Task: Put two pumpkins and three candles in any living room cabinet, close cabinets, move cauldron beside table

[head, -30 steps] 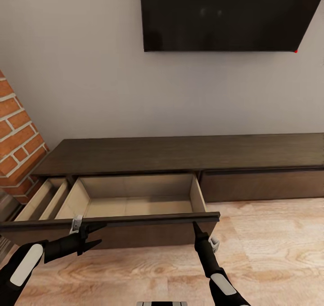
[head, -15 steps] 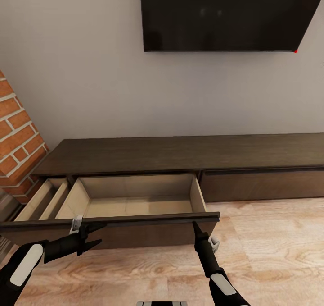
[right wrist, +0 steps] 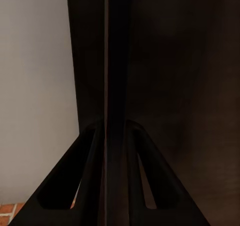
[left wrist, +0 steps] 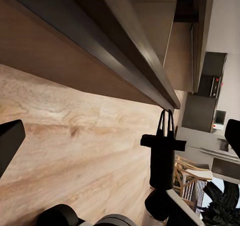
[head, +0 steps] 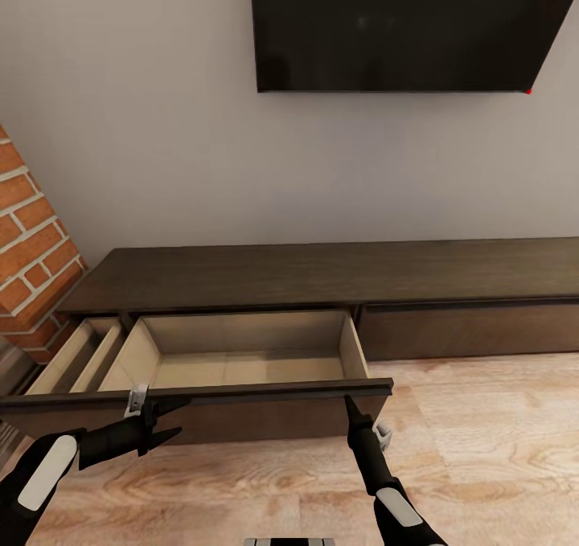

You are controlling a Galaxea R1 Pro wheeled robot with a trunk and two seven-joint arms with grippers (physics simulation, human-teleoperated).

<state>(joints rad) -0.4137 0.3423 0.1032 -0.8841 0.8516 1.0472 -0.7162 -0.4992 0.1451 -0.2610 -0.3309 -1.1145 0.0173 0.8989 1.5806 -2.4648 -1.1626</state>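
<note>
standing stock-still this past second: right gripper (head: pixel 351 402) clamped on the pulled-out drawer (head: pixel 241 391) of the cabinet (head: pixel 322 273) (empty inside), left gripper (head: pixel 165 420) spread open just below the drawer's front edge.

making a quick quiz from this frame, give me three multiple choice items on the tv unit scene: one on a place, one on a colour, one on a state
1. Where is the right gripper?
A. at the open drawer's front edge
B. on the cabinet top
C. at the TV

2. What colour is the inside of the open drawer?
A. bright orange
B. pale wood
C. black

3. What state is the cabinet's right-hand drawer front in?
A. pulled fully out
B. removed
C. closed

Answers: 1 A, its fingers straddle the drawer's dark front edge in the right wrist view; 2 B, the walls and floor are light tan; 3 C, it sits flush with the unit.
</note>
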